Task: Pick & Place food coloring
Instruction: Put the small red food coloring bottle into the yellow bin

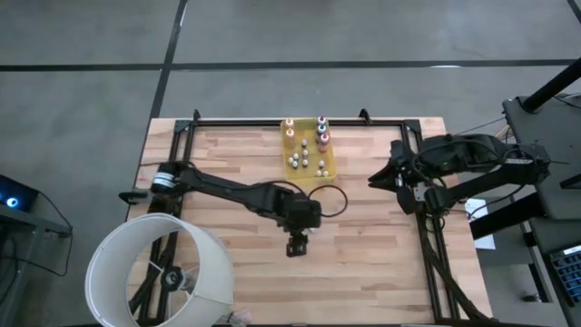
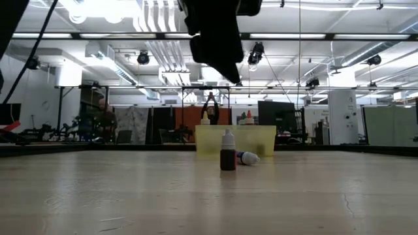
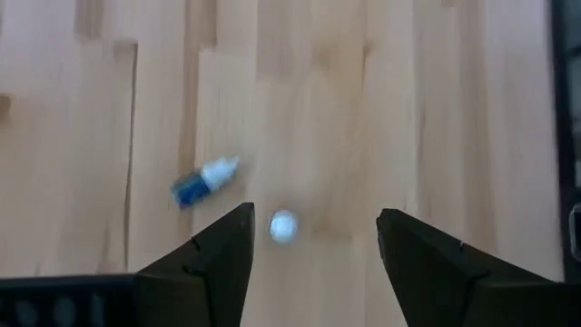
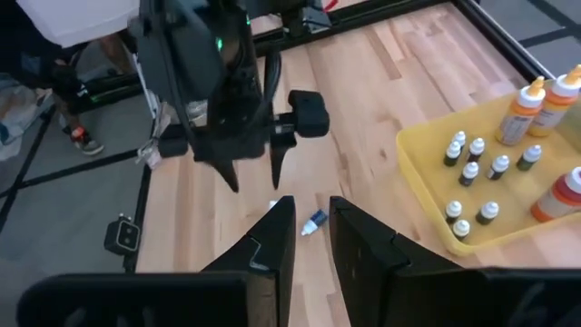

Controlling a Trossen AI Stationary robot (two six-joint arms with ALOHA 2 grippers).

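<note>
A dark food coloring bottle (image 2: 227,156) with a white cap (image 3: 283,226) stands upright on the table. A second one (image 3: 201,182), blue with a white tip, lies on its side next to it (image 2: 247,157). My left gripper (image 3: 315,218) hangs open above the upright bottle, fingers pointing down, clear of it (image 2: 219,46); the cap sits nearer one finger. In the high view this gripper (image 1: 296,247) hides all but a bit of the two bottles. Several more small bottles stand in the yellow tray (image 1: 309,150). My right gripper (image 4: 310,238) waits at the table's right side (image 1: 377,179), slightly open.
The yellow tray (image 4: 427,195) at the table's far edge also holds taller orange-capped bottles (image 4: 525,111). A black frame (image 1: 427,236) runs around the tabletop. A white round shade (image 1: 159,272) overlaps the near left corner. Bare wood lies around the two loose bottles.
</note>
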